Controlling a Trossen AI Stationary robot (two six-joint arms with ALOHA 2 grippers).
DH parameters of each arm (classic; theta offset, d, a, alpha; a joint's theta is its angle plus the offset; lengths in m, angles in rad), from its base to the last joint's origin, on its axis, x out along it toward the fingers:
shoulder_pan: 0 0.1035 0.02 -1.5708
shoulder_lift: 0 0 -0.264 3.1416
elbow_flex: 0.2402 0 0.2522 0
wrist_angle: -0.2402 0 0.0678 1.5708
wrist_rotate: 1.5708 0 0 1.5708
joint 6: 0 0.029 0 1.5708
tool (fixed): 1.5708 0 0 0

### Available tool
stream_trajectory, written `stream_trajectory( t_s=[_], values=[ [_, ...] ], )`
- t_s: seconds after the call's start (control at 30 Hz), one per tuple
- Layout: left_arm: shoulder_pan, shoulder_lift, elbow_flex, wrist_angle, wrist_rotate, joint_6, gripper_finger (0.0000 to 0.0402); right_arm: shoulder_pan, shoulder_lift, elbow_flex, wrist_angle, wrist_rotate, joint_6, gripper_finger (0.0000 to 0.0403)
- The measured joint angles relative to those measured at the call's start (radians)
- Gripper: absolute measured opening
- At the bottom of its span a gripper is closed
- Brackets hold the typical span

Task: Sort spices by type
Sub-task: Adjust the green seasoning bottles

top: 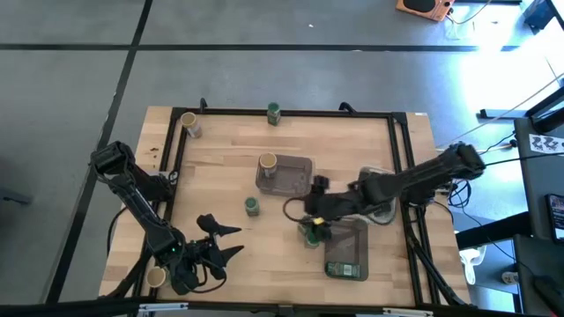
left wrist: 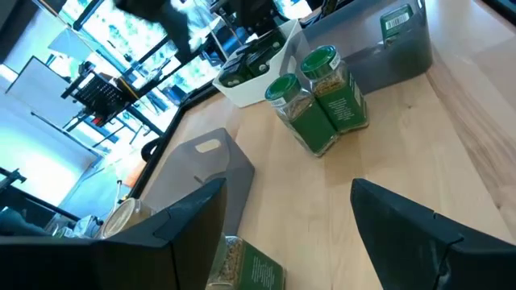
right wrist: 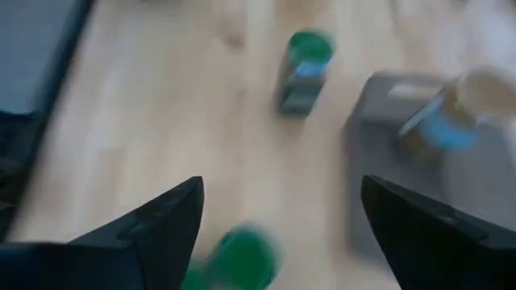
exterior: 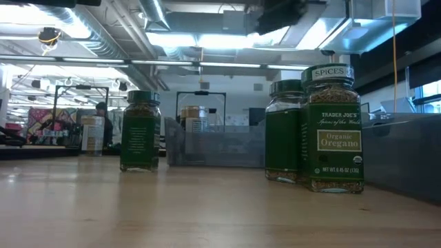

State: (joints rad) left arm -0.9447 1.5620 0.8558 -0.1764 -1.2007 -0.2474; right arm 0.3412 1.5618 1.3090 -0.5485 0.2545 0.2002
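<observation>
while left gripper (top: pixel 220 239) waits open and empty, right gripper (top: pixel 315 222) open above green-lidded jars (top: pixel 309 234)

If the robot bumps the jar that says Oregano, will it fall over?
The Oregano jar might tip: it looks tall over a narrow base. A second green-lidded jar stands right beside it and may stop a fall that way. It appears to be clear glass, so probably slippery and breakable.
</observation>
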Motion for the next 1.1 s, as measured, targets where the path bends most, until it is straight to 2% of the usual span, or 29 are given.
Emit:
stream_trajectory(
  t_s=[0.2,0.37,0.47,0.63,0.77,1.1],
  values=[
    [0.002,0.000,0.000,0.000,0.000,0.000,0.0263,0.094,-0.085,0.000,-0.162,-0.179,0.305,0.0333],
    [0.002,0.000,0.000,0.000,0.000,-0.007,0.0263,0.213,-0.068,0.000,-0.242,-0.194,0.484,0.0333],
    [0.003,0.000,0.000,0.000,0.000,-0.008,0.0263,0.272,-0.036,-0.001,-0.297,-0.148,0.551,0.0333],
    [0.003,0.000,0.000,0.000,0.000,-0.008,0.0263,0.333,0.040,-0.002,-0.376,-0.117,0.617,0.0333],
    [0.003,0.000,0.000,0.000,0.000,-0.010,0.0263,0.344,0.105,-0.002,-0.400,-0.158,0.658,0.0333],
    [0.003,0.000,0.000,0.000,0.000,-0.010,0.0263,0.352,0.240,-0.002,-0.390,-0.283,0.639,0.0333]
  ],
)
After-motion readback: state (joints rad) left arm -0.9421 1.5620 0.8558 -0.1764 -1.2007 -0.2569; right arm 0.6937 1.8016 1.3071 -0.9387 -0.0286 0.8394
